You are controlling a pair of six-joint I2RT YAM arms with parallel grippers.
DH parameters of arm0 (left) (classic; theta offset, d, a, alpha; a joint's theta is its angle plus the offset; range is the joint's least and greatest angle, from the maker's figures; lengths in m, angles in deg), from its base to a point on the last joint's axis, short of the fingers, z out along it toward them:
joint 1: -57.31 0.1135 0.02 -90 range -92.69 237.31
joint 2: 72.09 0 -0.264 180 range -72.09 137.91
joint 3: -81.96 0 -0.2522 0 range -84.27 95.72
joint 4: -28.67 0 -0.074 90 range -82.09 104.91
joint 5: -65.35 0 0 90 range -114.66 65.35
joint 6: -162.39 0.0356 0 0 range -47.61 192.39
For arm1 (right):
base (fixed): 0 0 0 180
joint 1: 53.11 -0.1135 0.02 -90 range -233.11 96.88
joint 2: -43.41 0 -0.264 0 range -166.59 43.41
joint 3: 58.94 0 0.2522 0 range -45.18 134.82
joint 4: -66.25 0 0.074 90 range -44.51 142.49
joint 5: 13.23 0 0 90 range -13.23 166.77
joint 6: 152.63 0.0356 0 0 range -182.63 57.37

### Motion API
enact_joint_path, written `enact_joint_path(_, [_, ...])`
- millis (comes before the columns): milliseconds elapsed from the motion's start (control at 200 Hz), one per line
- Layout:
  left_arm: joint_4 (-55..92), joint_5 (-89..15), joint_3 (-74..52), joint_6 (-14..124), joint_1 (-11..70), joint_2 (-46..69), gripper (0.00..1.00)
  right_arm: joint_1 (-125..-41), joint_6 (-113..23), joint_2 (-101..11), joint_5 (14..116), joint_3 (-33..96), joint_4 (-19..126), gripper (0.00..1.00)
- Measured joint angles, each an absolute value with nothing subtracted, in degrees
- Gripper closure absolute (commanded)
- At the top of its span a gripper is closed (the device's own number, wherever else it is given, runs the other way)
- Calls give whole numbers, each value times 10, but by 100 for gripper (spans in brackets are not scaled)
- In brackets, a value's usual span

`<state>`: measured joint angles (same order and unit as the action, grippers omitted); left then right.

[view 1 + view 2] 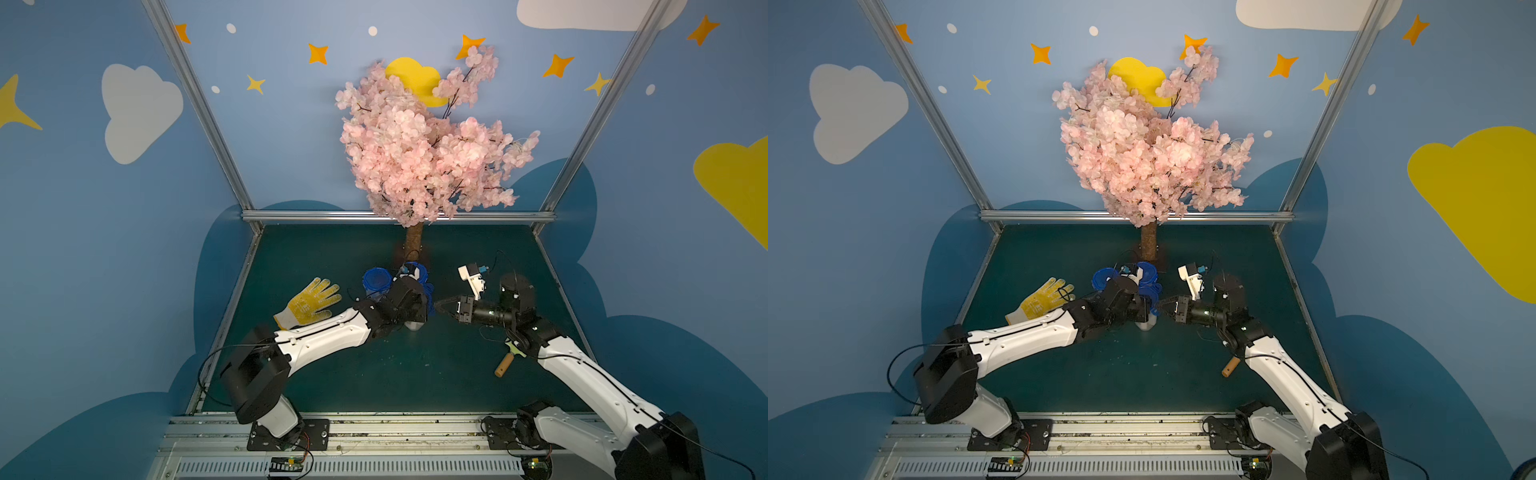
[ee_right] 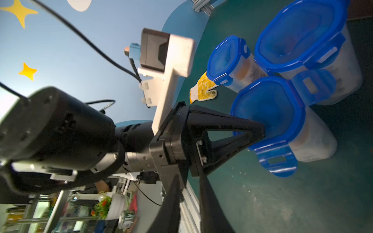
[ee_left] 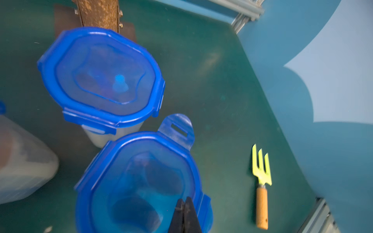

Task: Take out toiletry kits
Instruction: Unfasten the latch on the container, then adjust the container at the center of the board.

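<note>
Three clear jars with blue clip lids stand together by the tree trunk. The toiletry kits do not show plainly; only blurred shapes appear through the jar walls. My left gripper (image 3: 184,201) is shut, and its tips press down on the lid of the nearest jar (image 3: 137,181); the right wrist view shows the same contact (image 2: 262,129). Two clip flaps (image 2: 276,161) on that lid stick out unlatched. My right gripper (image 2: 189,181) hovers beside that jar in both top views (image 1: 439,304) (image 1: 1163,305). Its fingers stand a narrow gap apart with nothing between them.
The back jar (image 3: 101,74) and the left jar (image 1: 376,280) have their lids on. A yellow glove (image 1: 309,301) lies to the left. A small garden fork (image 3: 261,181) with a wooden handle lies under my right arm. The tree trunk (image 1: 413,239) stands behind the jars.
</note>
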<state>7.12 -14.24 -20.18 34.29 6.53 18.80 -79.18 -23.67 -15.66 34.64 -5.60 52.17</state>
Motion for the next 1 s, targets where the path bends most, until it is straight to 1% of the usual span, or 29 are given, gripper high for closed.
enact_joint_path(50, [50,-145,-193,354,65,187,98,-806,-255,-157,371,-55,492,100])
enact_joint_path(195, [14,-139,-176,385,68,182,98,-874,-312,-168,462,-35,400,100])
enact_joint_path(355, [0,-121,-168,415,72,148,98,-945,-370,-186,556,23,329,100])
enact_joint_path(531, [-4,-103,-165,429,87,91,98,-1000,-424,-258,655,101,276,100])
enact_joint_path(741, [-17,-90,-210,420,131,37,98,-1023,-453,-350,724,140,238,100])
enact_joint_path(926, [-40,-85,-234,410,135,34,98,-1020,-453,-405,809,189,181,100])
enact_joint_path(1001, [-42,-85,-238,406,136,37,98,-1013,-465,-410,822,197,175,100])
